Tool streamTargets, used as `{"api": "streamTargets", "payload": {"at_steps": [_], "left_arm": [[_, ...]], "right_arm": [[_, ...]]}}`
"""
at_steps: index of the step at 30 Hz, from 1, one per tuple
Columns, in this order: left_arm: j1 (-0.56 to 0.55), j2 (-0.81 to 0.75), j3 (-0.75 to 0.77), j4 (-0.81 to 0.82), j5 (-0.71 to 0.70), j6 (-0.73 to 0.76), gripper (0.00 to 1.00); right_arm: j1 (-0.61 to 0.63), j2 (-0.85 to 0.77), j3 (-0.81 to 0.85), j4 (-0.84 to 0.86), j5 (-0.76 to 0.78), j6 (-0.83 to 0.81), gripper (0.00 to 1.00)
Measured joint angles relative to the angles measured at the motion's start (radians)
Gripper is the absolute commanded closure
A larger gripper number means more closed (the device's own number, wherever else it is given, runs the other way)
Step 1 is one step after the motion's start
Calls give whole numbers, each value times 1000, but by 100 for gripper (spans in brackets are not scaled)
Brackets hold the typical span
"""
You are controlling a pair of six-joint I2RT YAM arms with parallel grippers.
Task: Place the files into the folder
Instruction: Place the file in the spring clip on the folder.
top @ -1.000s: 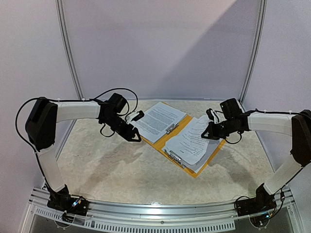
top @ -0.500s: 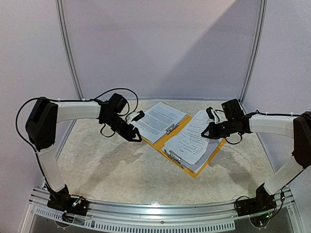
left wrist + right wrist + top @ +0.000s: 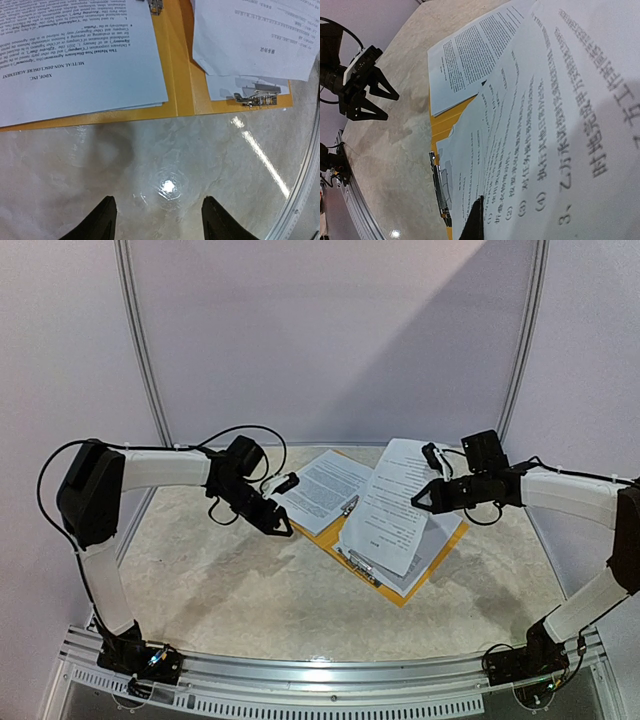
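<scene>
Orange-yellow folder (image 3: 400, 562) lies open and flat on the bench (image 3: 230, 580), toward the right of centre, long axis running diagonally from near-right to far-left. One stack of white printed files (image 3: 322, 487) sits on its far-left leaf; a second stack (image 3: 430, 545) on the near-right leaf under a metal clip (image 3: 256, 98).

Right end effector (image 3: 432, 495): fingers fully closed, pinching the right-hand edge of a single top sheet (image 3: 398, 505), which is lifted and tilted up off the right stack. Its free left edge points across the folder toward the spine. From the right wrist view the sheet fills most of the frame, curling over the papers below.

Left end effector (image 3: 282, 508): jaws partly apart, holding nothing, hovering over bare bench just beside the folder's left edge; the wrist view shows the folder edge directly ahead of the fingertips (image 3: 102, 220).

Judgement: the right arm has the sheet; laying it down depends on lowering it leftward onto the right leaf, aligned with the diagonal. Left arm is near enough to steady the folder.
</scene>
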Motion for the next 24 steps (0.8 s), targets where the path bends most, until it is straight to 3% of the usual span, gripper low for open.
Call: {"api": "streamTargets", "payload": {"at_steps": [9, 24], "left_arm": [[-1, 0, 14, -6, 8, 0, 40], [-3, 1, 23, -29, 18, 1, 40]], "right_arm": [[0, 5, -10, 10, -29, -47, 100], [0, 18, -163, 136, -37, -40, 100]]}}
